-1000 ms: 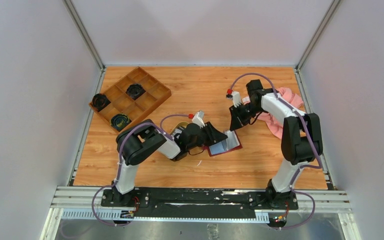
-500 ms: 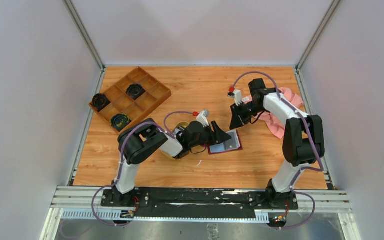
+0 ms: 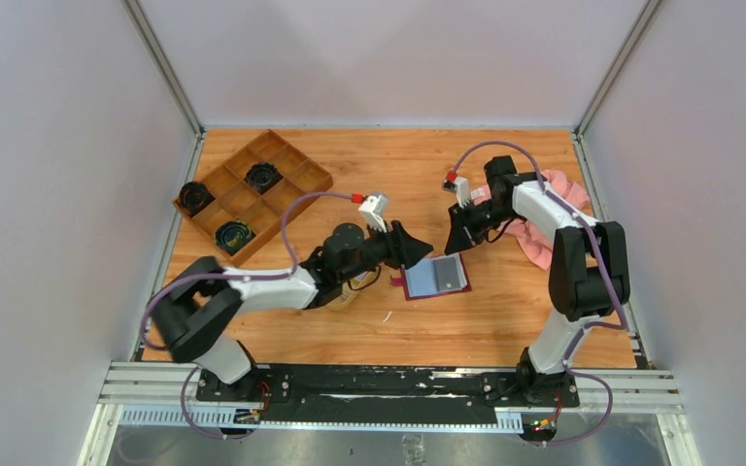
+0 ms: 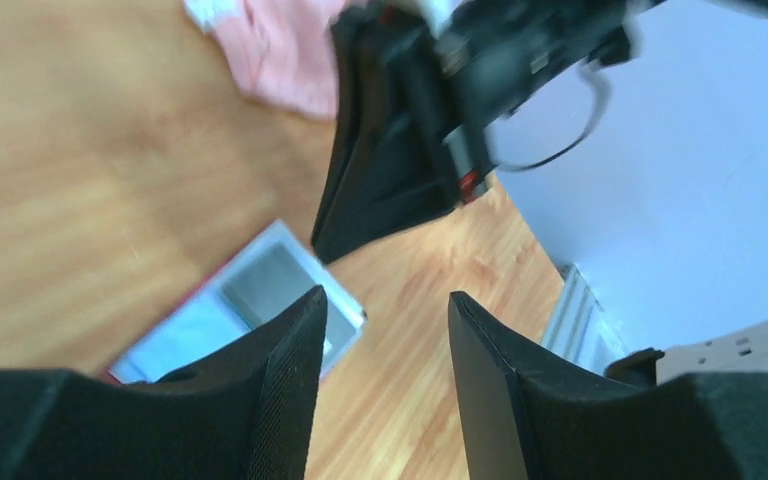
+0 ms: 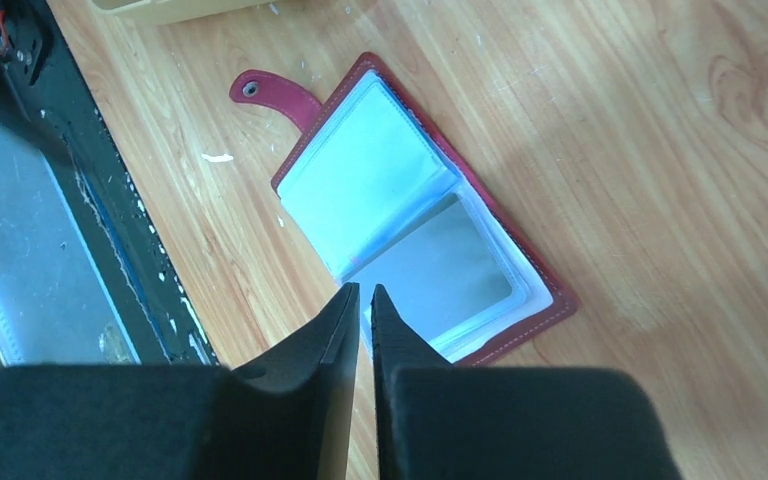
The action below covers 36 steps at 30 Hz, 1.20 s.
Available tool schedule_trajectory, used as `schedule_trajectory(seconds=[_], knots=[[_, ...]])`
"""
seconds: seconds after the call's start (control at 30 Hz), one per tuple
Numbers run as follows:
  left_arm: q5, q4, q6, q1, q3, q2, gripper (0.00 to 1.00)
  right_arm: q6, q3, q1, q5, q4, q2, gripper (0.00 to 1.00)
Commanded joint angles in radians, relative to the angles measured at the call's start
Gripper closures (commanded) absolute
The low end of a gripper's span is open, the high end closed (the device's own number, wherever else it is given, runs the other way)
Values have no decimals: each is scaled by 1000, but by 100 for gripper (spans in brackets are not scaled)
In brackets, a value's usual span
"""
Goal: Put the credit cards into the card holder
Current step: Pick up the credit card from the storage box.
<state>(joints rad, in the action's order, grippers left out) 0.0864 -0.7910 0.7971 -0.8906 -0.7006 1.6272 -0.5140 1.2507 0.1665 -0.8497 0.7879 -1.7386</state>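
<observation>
Card holder (image 3: pixel 437 277) lies open and flat on the worktop (image 3: pixel 505 330), near its middle and slightly toward the near edge. Its grey-blue sleeves face up and the snap tab points to the left edge. Left gripper (image 4: pixel 385 300): jaws moderately wide, empty, hovering just left of the holder. Right gripper (image 5: pixel 364 290): fingers nearly together with only a slit between them, nothing seen in it, poised over the holder's far side.

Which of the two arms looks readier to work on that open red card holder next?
Probably right: the left claw is moving up and away from the card holder. The right claw hovers above it nearly shut, holding nothing visible.
</observation>
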Motion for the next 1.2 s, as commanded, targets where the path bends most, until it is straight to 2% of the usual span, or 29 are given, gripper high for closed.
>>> schedule_trajectory(seconds=[0.0, 0.1, 0.23, 0.27, 0.5, 0.63, 0.8, 0.93, 1.03, 1.17], knots=[[-129, 179, -331, 7, 53, -238, 47, -77, -2, -10, -29, 75, -55, 87], [-215, 224, -465, 7, 113, -395, 36, -98, 2, 1, 22, 84, -88, 88], [-313, 235, -516, 18, 213, -566, 2, -107, 7, 16, 93, 85, -122, 88], [-313, 244, -490, 29, 232, -594, 0, -109, 9, 19, 108, 84, -128, 88], [-205, 251, -187, 93, 327, -668, 0, -106, 7, 34, 166, 74, -149, 87], [-188, 299, -58, 93, 344, -674, 1, -123, 3, 36, 121, 73, -105, 87], [-285, 508, -217, 94, 260, -755, 0, -154, 2, 101, 48, 5, 101, 84], [-349, 515, -262, 143, 260, -844, 0, -177, 27, 276, 163, -98, 234, 68], [-420, 515, -269, 195, 260, -897, 0, -135, 85, 386, 192, -160, 235, 51], [-460, 510, -286, 271, 228, -893, 0, -31, 217, 472, 232, -132, 114, 49]])
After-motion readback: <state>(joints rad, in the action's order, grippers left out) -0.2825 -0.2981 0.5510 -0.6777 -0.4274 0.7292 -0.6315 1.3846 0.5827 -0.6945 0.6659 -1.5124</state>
